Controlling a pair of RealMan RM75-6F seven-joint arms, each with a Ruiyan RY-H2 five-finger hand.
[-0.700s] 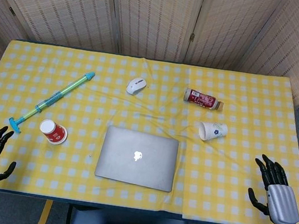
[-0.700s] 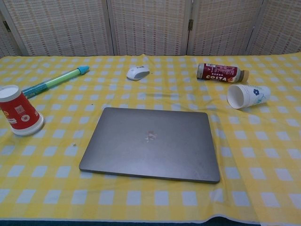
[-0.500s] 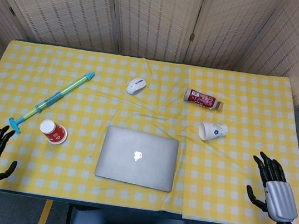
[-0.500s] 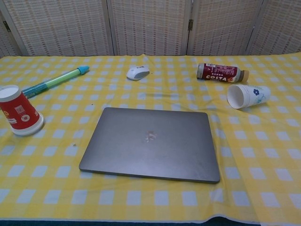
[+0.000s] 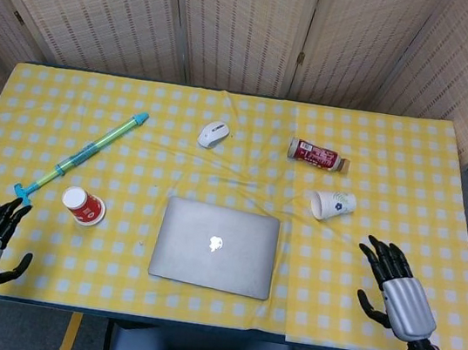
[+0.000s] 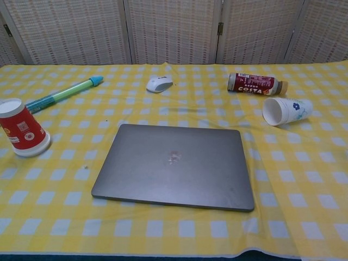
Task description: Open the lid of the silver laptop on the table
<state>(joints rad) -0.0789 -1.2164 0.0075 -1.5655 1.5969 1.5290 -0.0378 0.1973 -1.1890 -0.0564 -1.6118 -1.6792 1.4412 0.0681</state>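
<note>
- The silver laptop (image 6: pixel 173 166) has a matt, smooth metal lid.
- A checked cloth (image 6: pixel 304 179), slightly creased, covers the table.
- The red cup (image 6: pixel 20 129) and white cup (image 6: pixel 285 111) look like paper.
- The mouse (image 6: pixel 159 84) is smooth plastic.
- Woven screens (image 5: pixel 239 22) look rough.

A silver laptop (image 6: pixel 174 166) lies flat and shut in the middle of the desk (image 6: pixel 304 179), which has a yellow and white checked cloth on it. A red paper cup (image 6: pixel 20 128) stands upside down near the left edge. Behind it lies a long blue and green toy tube (image 6: pixel 62 93). A white mouse (image 6: pixel 159 84) sits behind the laptop. On the right, a dark red bottle (image 6: pixel 256 84) lies on its side, and just in front of it a white paper cup (image 6: pixel 286 111) lies tipped over.
</note>
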